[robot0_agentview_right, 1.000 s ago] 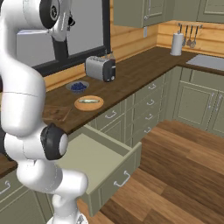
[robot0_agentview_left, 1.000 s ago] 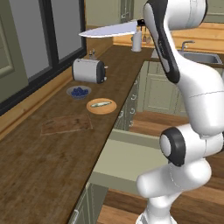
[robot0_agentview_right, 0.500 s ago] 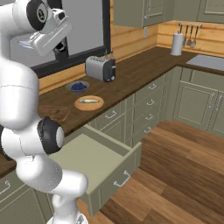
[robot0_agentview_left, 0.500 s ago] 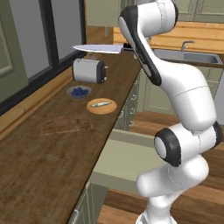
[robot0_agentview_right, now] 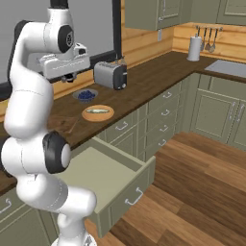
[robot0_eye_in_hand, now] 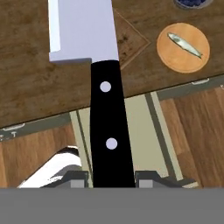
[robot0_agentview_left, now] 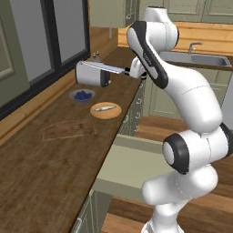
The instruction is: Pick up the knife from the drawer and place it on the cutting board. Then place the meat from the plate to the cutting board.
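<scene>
My gripper (robot0_eye_in_hand: 109, 179) is shut on the black handle of the knife (robot0_eye_in_hand: 107, 131). Its silver blade (robot0_eye_in_hand: 83, 30) reaches out over the counter. In the left base view the gripper (robot0_agentview_left: 132, 71) holds the knife (robot0_agentview_left: 107, 68) level, high above the counter and in front of the toaster. The brown cutting board (robot0_agentview_left: 70, 129) lies flat below, partly covered by the blade in the hand view (robot0_eye_in_hand: 130, 38). The round tan plate (robot0_agentview_left: 105, 110) (robot0_eye_in_hand: 183, 59) carries the pale meat (robot0_agentview_left: 105, 108) (robot0_eye_in_hand: 185, 45). The olive drawer (robot0_agentview_left: 132, 164) (robot0_agentview_right: 103, 178) stands pulled out with nothing in it.
A silver toaster (robot0_agentview_left: 92, 75) and a blue-grey bowl of blueberries (robot0_agentview_left: 82, 95) stand behind the plate. A sink (robot0_agentview_left: 195, 59) lies at the far right end of the counter. A paper towel roll (robot0_agentview_right: 193, 48) and hanging utensils stand by the back wall.
The arm has swung down and toward the counter, bringing the held knife from high near the window to lower, in front of the toaster. The grip stays shut.
</scene>
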Tool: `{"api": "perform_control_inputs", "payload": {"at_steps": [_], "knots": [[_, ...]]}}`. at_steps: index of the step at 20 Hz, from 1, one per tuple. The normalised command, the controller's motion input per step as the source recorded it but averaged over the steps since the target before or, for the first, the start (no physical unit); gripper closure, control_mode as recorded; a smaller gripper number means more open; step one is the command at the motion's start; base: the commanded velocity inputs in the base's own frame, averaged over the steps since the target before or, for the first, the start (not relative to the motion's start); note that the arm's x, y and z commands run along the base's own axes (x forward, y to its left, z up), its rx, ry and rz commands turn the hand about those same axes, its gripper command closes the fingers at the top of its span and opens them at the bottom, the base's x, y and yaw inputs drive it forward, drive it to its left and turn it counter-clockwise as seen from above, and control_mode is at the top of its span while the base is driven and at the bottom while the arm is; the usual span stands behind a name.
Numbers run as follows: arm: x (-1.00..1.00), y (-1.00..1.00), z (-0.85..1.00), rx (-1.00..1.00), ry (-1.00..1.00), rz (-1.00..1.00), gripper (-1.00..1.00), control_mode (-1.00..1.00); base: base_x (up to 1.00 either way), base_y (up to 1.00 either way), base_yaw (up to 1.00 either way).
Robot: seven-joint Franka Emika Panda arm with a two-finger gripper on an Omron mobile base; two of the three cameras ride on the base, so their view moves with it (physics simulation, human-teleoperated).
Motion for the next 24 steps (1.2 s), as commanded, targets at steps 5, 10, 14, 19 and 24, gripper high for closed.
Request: {"api": "perform_control_inputs", "payload": {"at_steps": [5,10,14,19,24], "knots": [[0.1,0.2,-0.86,0.17,0.02,0.0,1.0,-1.0,0.0,0.0,0.0],[0.35,0.13,-0.6,-0.01,0.0,0.01,1.0,-1.0,0.0,0.0,0.0],[0.62,0.29,-0.76,-0.11,0.0,0.11,1.0,-1.0,0.0,0.0,0.0],[0.73,0.32,-0.5,0.0,0.0,0.17,1.0,-1.0,0.0,0.0,0.0],[0.72,0.28,-0.2,0.01,0.0,0.25,1.0,-1.0,0.0,0.0,0.0]]}}
